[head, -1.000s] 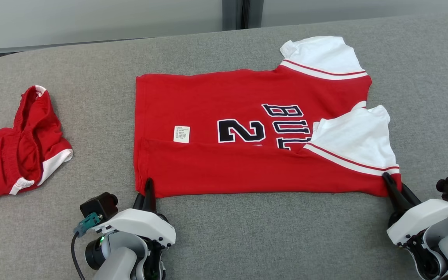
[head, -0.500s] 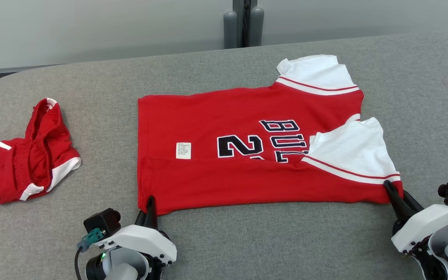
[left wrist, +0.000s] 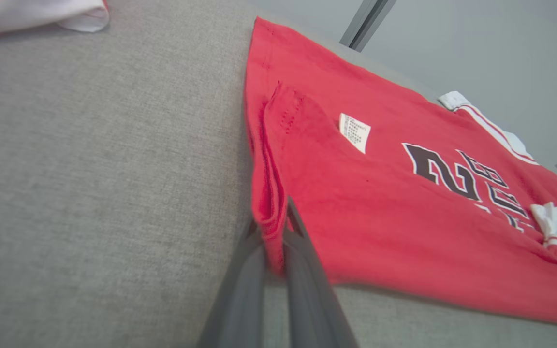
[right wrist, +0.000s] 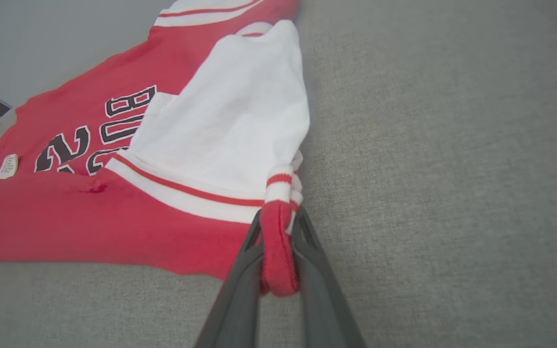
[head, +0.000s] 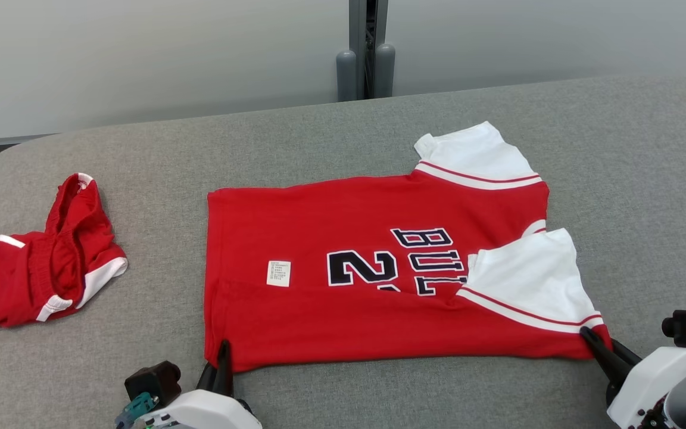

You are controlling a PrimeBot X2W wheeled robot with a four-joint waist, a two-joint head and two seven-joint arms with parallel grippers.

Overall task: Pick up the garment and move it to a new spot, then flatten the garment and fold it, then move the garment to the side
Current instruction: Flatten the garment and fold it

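The garment [head: 343,286] is a red jersey with white sleeves and dark lettering, lying flat on the grey table with its near long edge folded over. My left gripper [head: 223,353] is shut on the jersey's near left corner; in the left wrist view the red hem [left wrist: 269,212] is pinched between the dark fingers [left wrist: 302,270]. At the near right, my right gripper [head: 593,341] is shut on the corner by the white sleeve; the right wrist view shows the garment [right wrist: 114,212] and its red cuff [right wrist: 276,251] clamped between the fingers [right wrist: 317,270].
A second red and white piece of clothing [head: 51,262] lies crumpled at the table's left side. The grey padded table [head: 646,179] ends at a pale wall with a dark post [head: 367,53] behind it.
The head view has tilted, so the whole scene sits lower in the picture. Both grippers keep their hold on the jersey's near corners; the jersey has come a little nearer with them.
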